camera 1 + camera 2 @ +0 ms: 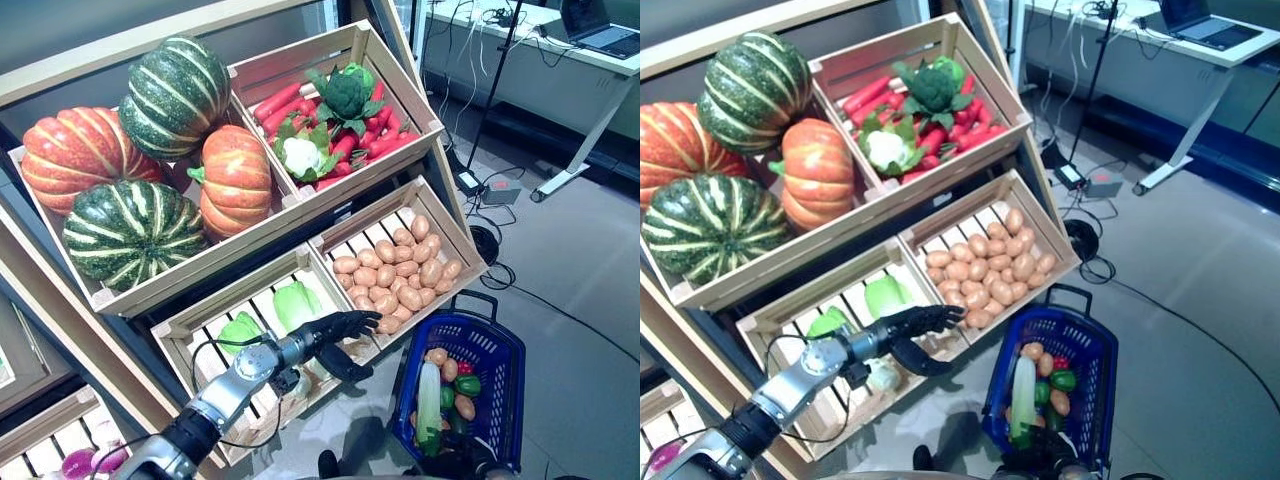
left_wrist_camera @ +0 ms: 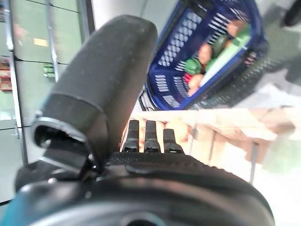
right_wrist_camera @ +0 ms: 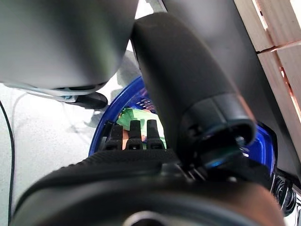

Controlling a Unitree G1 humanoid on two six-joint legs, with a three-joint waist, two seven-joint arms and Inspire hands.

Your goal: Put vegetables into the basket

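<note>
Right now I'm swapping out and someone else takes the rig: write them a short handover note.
Left hand: open, holding nothing, fingers stretched toward the potatoes in the lower right crate.
Right hand: by the basket; fingers hidden, grip unclear.
Done: the basket on the floor already holds several vegetables, a long pale one included.
Left: pick a cabbage next, probably. Cabbages, carrots and pumpkins sit in their crates.

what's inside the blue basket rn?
In the blue basket: a long pale white-green vegetable, a few brown potatoes, a green pepper and a small red item. Anything beneath that pile or against the near wall is covered.
</note>
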